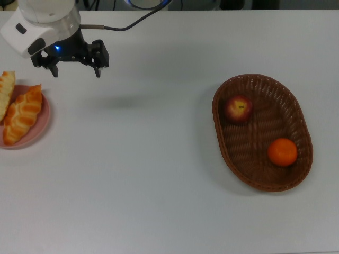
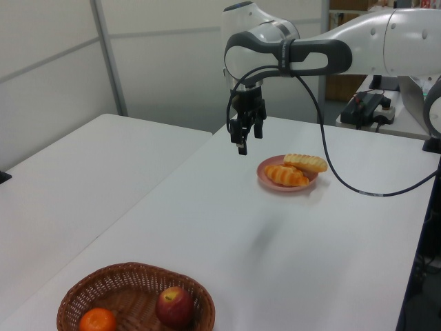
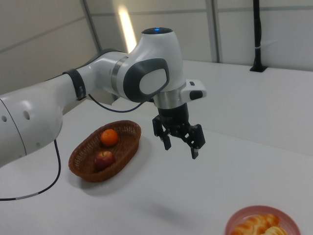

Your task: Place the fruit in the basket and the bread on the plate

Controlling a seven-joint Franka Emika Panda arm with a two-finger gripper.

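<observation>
In the wicker basket (image 1: pixel 254 78) at the top view's right lie the dark red apple (image 1: pixel 238 108) and the orange tangerine (image 1: pixel 282 152). At the top view's left edge the pink plate (image 1: pixel 37 132) carries the braided loaf (image 1: pixel 23 114) and the ridged loaf (image 1: pixel 5 92). My gripper (image 1: pixel 74 73) hangs open and empty well above the table, to the upper right of the plate in the top view. The right view shows the gripper (image 3: pixel 181 151) between the basket (image 3: pixel 80 171) and the plate (image 3: pixel 239 218), with wide-apart fingers.
The white table (image 1: pixel 148 174) is bare between the plate and the basket. A black cable (image 1: pixel 132 21) runs from the arm toward the table's far edge. In the left view a second white table (image 2: pixel 69 172) stands beside this one.
</observation>
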